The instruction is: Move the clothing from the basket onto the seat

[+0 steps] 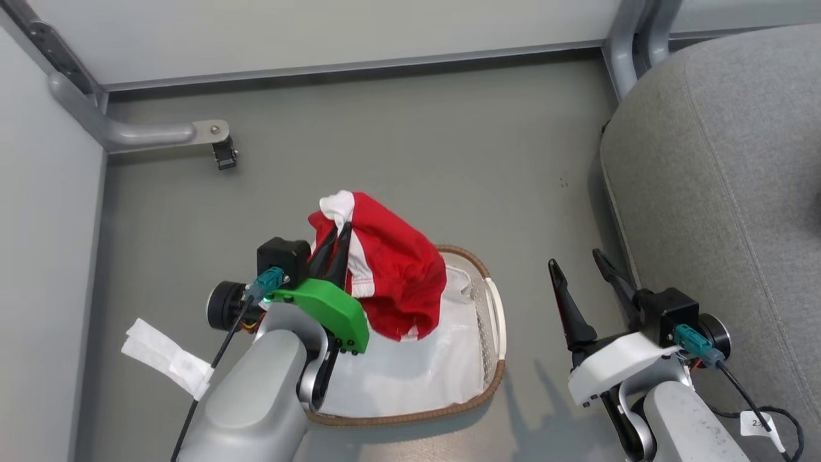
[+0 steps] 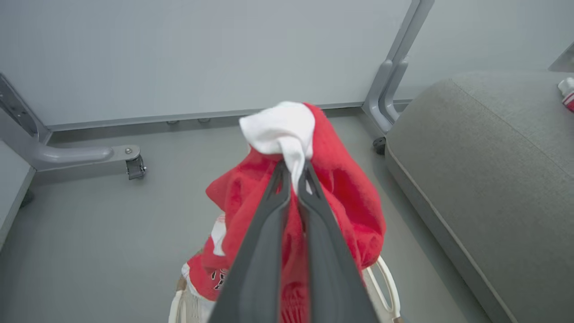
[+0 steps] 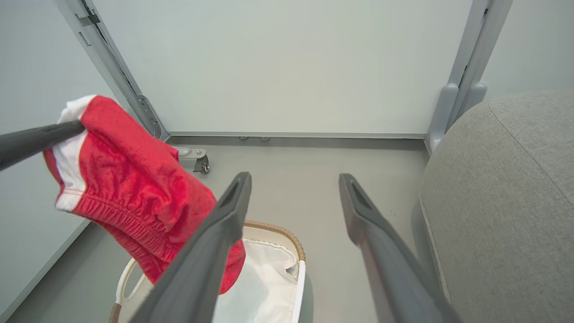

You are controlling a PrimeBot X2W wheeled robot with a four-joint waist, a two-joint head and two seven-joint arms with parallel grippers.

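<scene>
Slim left hand pinches clothing — crumpled, red.

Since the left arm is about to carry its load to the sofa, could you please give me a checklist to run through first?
1. Grip: left gripper shut on the red garment: ok.
2. Hem clear of the basket: cannot tell; it hangs low over it.
3. Bare room on the seat: ok.
4. Path to the seat free: probably not ok; the open right gripper stands between.
5. No clothing left on the white lining: cannot tell; partly hidden.
</scene>
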